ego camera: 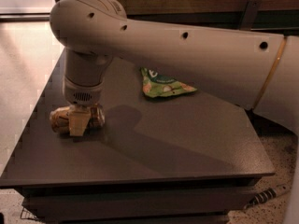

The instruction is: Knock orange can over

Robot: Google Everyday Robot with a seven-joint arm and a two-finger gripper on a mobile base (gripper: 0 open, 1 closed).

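Near the surface's [177,139] left edge the can [96,118] lies on its side, so the knock looks done. Directly over the can, the end effector [77,125] stands straight down across its middle, hiding part of it; whether it is clenched or released I cannot tell. Right of the can and farther back, well apart, a green bag [166,84] lies untouched.

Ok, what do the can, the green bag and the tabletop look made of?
Orange can, lying under the claw: probably thin metal, going by its dull gold sheen. Green bag: plastic film, crinkled and slightly shiny. Tabletop: dark matte, faintly speckled; coated metal or laminate, unclear.
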